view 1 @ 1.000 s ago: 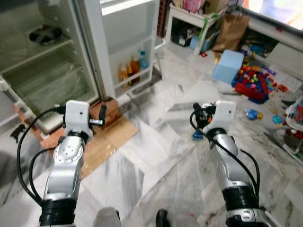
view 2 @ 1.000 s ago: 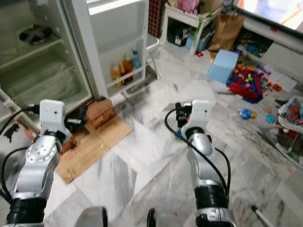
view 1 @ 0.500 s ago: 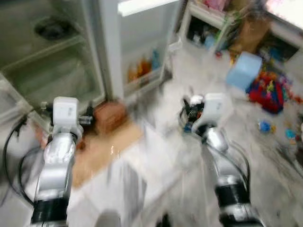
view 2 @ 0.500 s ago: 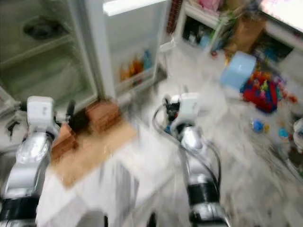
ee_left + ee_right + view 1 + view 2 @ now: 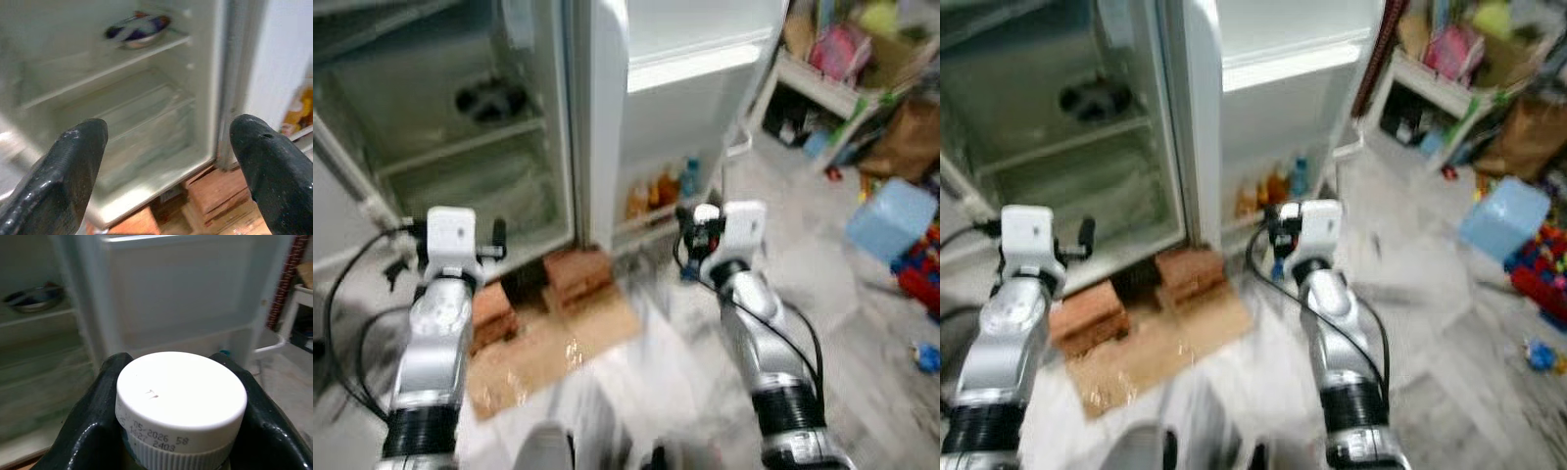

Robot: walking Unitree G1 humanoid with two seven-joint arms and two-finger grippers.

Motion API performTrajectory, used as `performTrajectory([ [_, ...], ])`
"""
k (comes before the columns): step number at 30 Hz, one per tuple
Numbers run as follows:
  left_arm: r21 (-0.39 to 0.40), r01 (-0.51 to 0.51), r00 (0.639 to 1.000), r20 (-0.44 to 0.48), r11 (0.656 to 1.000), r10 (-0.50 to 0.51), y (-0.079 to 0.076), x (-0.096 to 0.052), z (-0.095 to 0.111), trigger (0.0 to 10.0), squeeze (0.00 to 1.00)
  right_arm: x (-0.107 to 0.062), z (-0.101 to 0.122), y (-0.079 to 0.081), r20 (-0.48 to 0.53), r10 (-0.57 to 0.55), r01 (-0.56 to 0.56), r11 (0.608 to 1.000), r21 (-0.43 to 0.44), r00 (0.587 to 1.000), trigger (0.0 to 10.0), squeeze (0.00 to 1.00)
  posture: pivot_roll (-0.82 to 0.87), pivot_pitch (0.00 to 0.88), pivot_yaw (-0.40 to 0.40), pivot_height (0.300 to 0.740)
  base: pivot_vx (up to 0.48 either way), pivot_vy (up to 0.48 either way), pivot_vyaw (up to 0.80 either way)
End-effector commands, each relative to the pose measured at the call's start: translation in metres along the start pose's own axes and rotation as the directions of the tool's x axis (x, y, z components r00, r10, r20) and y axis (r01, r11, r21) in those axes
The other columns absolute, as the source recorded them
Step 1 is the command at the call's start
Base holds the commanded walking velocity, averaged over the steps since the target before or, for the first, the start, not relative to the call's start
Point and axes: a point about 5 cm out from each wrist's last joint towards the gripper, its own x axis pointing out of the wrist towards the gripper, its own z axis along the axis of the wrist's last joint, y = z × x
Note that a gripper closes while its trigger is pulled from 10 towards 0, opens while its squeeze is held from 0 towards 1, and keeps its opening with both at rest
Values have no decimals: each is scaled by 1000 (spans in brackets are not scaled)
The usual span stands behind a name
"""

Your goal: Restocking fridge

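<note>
**Robot faces the open fridge, bottle in its right gripper**

Since a second ago the camera has swung toward the fridge (image 5: 480, 127), so its open compartment and door now take up the upper part of the head views, while the toys and blue box (image 5: 891, 220) have slid off to the right edge. Both arms are raised forward much as before.

Left eye view: the left arm is bent up at the elbow, its white wrist block level with the bottom of the fridge, and the left gripper (image 5: 497, 238) points at the open compartment. The right arm rises in the same way, with the right gripper (image 5: 690, 223) just before the door shelf, where bottles (image 5: 661, 189) of orange and blue stand in a row. Two red bricks (image 5: 573, 279) lie at the fridge's foot beside a sheet of cardboard (image 5: 548, 348) on the marble floor.

Right eye view: the same scene, somewhat blurred; a dark bowl (image 5: 1092, 98) sits on the upper shelf inside.

Left wrist view: the two black fingers (image 5: 73, 161) stand wide apart with nothing between them, aimed at the bare lower shelves.

Right wrist view: the fingers (image 5: 98, 401) are closed tight on either side of a bottle with a white cap (image 5: 181, 396), a printed date code round its rim, held upright facing the fridge door (image 5: 186, 303).
</note>
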Motion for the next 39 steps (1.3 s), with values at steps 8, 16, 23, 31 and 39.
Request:
performTrajectory([
  [8,3,21,1000,-5,1000,-21,-9,1,1,10000,0,-2,4,-11,14,-28,28,1000,-4,1000,10000,0,51,125,-61,740,412,-144,0],
  [16,3,23,1000,-10,1000,-23,-11,1,1,10000,0,-2,2,-9,7,-18,18,1000,9,1000,10000,0,51,125,-58,740,363,-308,0],
  [23,-9,-8,1000,5,1000,8,-11,2,4,10000,0,-2,-1,-7,-18,-16,17,999,50,1000,10000,0,51,128,-60,740,282,-254,0],
  [31,32,-196,980,-37,980,197,5,-3,-4,10000,0,-1,0,-6,-14,1,0,998,56,1000,10000,0,51,128,-57,740,0,0,0],
  [39,98,-306,950,-35,947,310,31,-15,-11,10000,0,-1,0,-8,-13,-3,4,999,54,1000,10000,0,59,129,-57,740,0,0,0],
])
